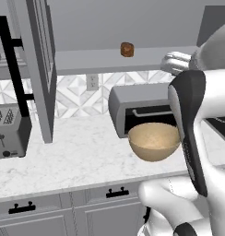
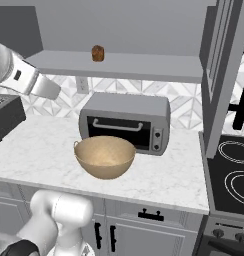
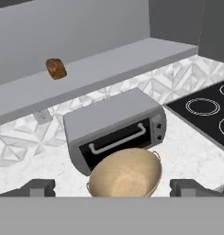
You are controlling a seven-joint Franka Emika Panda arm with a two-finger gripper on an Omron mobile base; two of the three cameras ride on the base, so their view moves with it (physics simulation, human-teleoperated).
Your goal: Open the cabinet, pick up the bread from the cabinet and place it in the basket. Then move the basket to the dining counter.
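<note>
The bread sits on the open cabinet shelf, upper left of the hand view — reach step, I judge. Gripper spread wide, empty, above the basket; next move — rise toward the shelf.

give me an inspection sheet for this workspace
surface: white marble counter over grey drawers; basket and toaster oven stand on it
job's things: cabinet door swung open; bread sits on the cabinet shelf; basket is empty, in front of the toaster oven
clutter: toaster oven behind the basket; toaster at the counter's left end
end effector: open, holding nothing, tips wide apart in the hand view above the basket
cables: nothing seen
surroundings: patterned tile backsplash with a wall outlet; black stovetop right of the counter
</note>
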